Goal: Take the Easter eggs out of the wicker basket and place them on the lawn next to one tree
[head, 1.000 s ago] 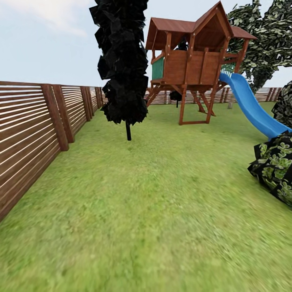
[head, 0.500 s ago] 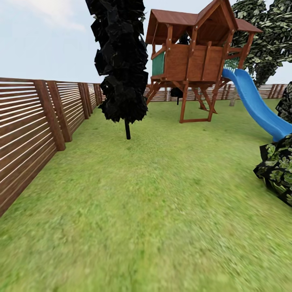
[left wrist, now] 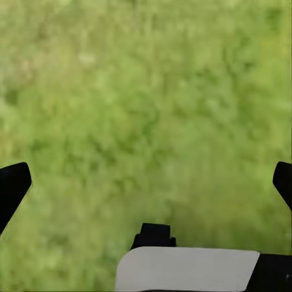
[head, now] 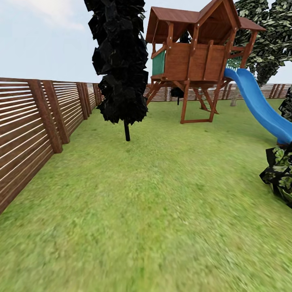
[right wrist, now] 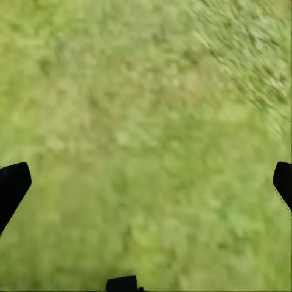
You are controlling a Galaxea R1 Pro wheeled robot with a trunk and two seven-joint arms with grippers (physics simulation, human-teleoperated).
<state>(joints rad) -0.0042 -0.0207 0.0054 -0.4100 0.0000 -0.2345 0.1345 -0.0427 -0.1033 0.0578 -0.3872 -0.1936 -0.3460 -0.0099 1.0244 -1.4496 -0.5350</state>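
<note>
Garden lawn (head: 162,211), slat fence (head: 28,121) at 9 o'clock; dark cypress (head: 119,61) at 11, playset (head: 198,52) with blue slide (head: 259,105) at 1. Left claw (left wrist: 146,182) and right claw (right wrist: 146,182): spread wide, empty, over grass.

The lawn (head: 162,194) — mottled green grass — spreads from the near edge to the far fence (head: 28,121), which also borders it on the left. Standing on it: a dark cypress (head: 121,65) left of centre, a wooden playset (head: 194,61) with a blue slide (head: 259,105) far right, and a leafy shrub (head: 280,174) at the right edge.
</note>
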